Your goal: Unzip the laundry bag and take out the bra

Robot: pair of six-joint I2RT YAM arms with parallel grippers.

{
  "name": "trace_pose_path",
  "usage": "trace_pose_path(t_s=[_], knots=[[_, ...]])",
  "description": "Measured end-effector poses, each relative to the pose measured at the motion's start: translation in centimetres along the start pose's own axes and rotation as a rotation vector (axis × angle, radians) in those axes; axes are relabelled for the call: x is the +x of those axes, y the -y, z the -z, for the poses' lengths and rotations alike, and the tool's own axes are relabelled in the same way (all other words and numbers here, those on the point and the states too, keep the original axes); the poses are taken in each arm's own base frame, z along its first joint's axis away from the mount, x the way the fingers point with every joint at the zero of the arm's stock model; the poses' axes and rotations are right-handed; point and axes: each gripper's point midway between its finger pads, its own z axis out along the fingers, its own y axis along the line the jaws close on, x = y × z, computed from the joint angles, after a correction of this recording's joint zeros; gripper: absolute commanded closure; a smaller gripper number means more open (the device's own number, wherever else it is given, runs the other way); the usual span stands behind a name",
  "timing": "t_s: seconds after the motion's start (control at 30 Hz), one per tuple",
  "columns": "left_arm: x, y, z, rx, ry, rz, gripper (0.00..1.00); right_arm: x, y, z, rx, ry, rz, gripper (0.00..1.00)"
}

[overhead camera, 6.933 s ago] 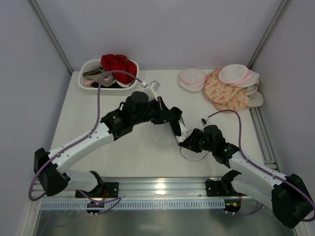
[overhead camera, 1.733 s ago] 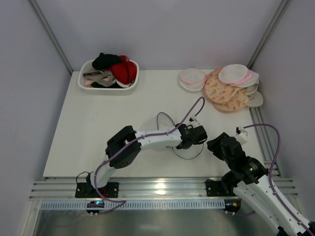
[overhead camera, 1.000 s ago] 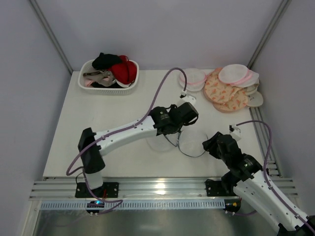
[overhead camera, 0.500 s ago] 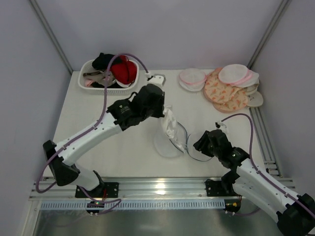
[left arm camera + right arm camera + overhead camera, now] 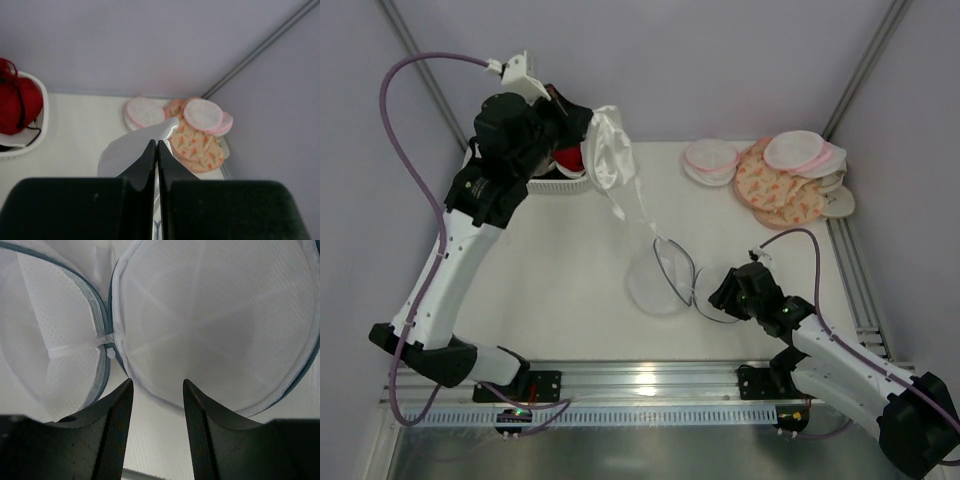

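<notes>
The laundry bag point(image 5: 663, 282) lies unzipped on the table, its two mesh halves spread side by side. My left gripper point(image 5: 578, 132) is raised high at the back left, shut on the white bra point(image 5: 606, 158). The bra hangs in the air, and a thin strap trails down to the bag. In the left wrist view the jaws point(image 5: 156, 145) pinch the bra's white fabric point(image 5: 125, 152). My right gripper point(image 5: 720, 295) is open and empty at the bag's right edge. The right wrist view shows both halves of the bag point(image 5: 215, 315) and the zipper rim just beyond my open gripper point(image 5: 157, 382).
A white basket point(image 5: 555, 183) with a red garment point(image 5: 570, 158) stands at the back left, partly behind my left arm. Pink-rimmed white pouches point(image 5: 710, 158) and peach patterned pouches point(image 5: 775, 190) lie at the back right. The enclosure walls stand close on both sides.
My left arm has lifted the bra out of the bag and swung it up toward the back left. The right gripper stays low by the bag's right edge.
</notes>
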Motion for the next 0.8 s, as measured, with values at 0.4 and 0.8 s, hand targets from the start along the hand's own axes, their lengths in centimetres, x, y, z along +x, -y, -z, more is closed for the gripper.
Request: trace_pose_path(t_s=[0.4,0.8], knots=[[-5.1,-12.5,-11.2,-0.26,0.103,-0.029,1.0,0.6,0.2,-0.3,-0.003,-0.021,0.02,0.52],[-9.6,-21.3,-16.1,-0.433,0.287,-0.055,1.0,1.5,0.5,-1.8,0.001,-0.06,0.045,0.52]])
